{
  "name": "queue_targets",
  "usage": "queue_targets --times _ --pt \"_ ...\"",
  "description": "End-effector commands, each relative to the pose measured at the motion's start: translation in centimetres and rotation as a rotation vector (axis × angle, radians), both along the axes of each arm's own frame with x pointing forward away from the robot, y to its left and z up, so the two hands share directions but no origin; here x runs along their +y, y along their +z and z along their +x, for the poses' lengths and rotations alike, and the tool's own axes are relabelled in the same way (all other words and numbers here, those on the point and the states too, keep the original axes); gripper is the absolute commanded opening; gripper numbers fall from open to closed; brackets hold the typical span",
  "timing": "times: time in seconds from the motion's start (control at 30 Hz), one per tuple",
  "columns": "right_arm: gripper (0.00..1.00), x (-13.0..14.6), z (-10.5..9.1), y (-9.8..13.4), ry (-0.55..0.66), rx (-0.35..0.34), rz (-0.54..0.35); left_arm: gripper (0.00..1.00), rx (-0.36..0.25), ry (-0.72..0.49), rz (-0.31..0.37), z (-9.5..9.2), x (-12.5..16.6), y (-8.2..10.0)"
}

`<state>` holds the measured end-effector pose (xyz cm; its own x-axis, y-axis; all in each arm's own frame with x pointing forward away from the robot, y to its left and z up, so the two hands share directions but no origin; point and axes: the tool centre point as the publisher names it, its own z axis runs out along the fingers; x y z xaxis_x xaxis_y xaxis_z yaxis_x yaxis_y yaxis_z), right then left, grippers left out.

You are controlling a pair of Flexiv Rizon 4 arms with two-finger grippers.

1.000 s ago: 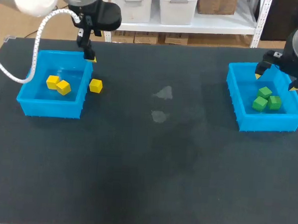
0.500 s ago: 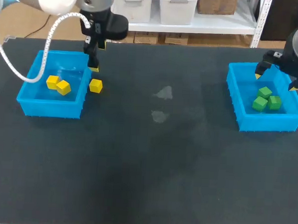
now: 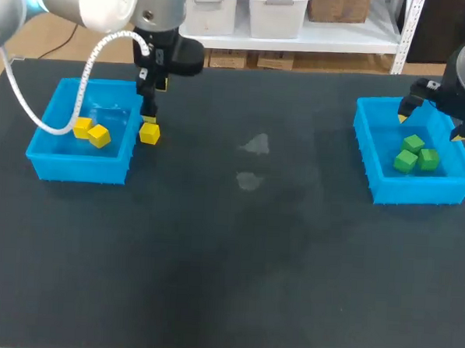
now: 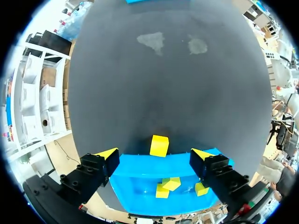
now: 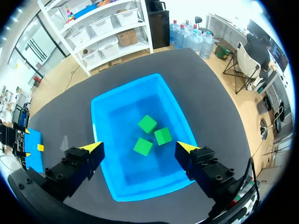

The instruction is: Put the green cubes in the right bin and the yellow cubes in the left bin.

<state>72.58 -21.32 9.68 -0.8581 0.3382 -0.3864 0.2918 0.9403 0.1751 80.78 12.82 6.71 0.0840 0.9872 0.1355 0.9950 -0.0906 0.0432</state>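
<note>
Yellow cube (image 4: 159,145) was seen just outside the left bin (image 3: 42,164), beneath the open left claw (image 4: 154,154); the right claw (image 5: 140,147) was held open over green cubes (image 5: 147,124).

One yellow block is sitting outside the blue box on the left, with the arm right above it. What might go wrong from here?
1. The yellow cube lies close beside the left bin's outer wall. As the open left tool comes down, a finger may catch the rim and shove or tip the bin.
2. If the fingers close off-centre, the cube could be nudged away across the table or twist out of the grip instead of being lifted.
</note>
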Motion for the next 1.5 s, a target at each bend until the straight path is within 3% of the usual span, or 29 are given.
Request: queue_targets --times 0.03,0.5,1.23,1.27,1.3,1.33,1.43,1.47,1.5 --pt "1.0 0.0 -0.2 0.0 -0.003 -0.007 -0.002 1.0 0.013 0.003 0.023 0.6 -0.1 -1.3" --pt "1.0 0.0 -0.2 0.0 -0.003 -0.007 -0.002 1.0 0.035 0.006 0.085 -0.2 1.2 -5.2" --pt "1.0 0.0 -0.2 0.0 -0.003 -0.007 -0.002 1.0 0.036 -0.013 0.155 -0.5 1.8 -7.2" --pt "1.0 0.0 -0.2 0.0 -0.003 -0.007 -0.002 0.94 0.036 -0.012 0.156 -0.5 1.8 -7.2" --pt "1.0 0.0 -0.2 0.0 -0.003 -0.007 -0.002 0.64 0.035 -0.012 0.16 -0.5 1.8 -7.3" --pt "1.0 0.0 -0.2 0.0 -0.003 -0.007 -0.002 0.47 0.027 -0.015 0.167 -0.5 1.9 -7.3" --pt "1.0 0.0 -0.2 0.0 -0.003 -0.007 -0.002 0.17 0.018 -0.016 0.173 -0.6 2.0 -7.4" --pt "1.0 0.0 -0.2 0.0 -0.003 -0.007 -0.002 0.01 0.017 -0.017 0.172 -0.6 2.0 -7.4" --pt "1.0 0.0 -0.2 0.0 -0.003 -0.007 -0.002 0.0 0.016 -0.017 0.171 -0.6 2.1 -7.4"
